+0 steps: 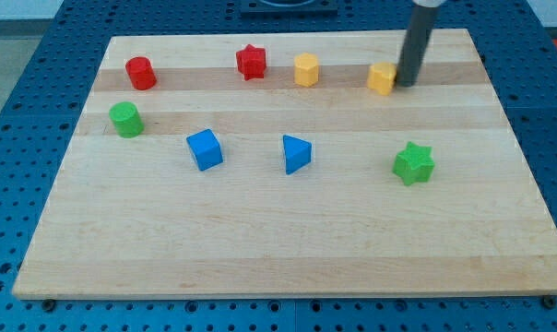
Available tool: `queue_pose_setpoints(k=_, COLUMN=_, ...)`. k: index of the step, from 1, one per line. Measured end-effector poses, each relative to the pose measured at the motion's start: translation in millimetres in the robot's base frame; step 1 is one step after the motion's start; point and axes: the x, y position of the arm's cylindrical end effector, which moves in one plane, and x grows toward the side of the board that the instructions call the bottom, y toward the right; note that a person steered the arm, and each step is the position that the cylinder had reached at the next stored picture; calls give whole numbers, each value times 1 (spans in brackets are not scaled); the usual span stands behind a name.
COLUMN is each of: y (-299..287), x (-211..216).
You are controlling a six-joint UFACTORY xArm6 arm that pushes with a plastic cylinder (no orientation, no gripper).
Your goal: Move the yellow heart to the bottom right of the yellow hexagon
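The yellow heart [382, 78] lies near the view's top right on the wooden board. The yellow hexagon [306, 69] lies to its left, in the same row. My tip [407, 84] rests right beside the heart's right side, touching or almost touching it. The dark rod rises from the tip to the view's top edge.
A red star [252, 62] and a red cylinder [140, 72] lie in the top row to the left. A green cylinder [125, 119], a blue cube [205, 149], a blue triangular block [296, 153] and a green star [414, 162] lie lower down. The board [278, 249] sits on a blue perforated table.
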Motion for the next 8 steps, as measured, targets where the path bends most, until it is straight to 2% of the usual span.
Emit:
queue_pose_setpoints(k=5, y=-51, x=-1)
queue_pose_setpoints(k=8, y=-53, x=-2)
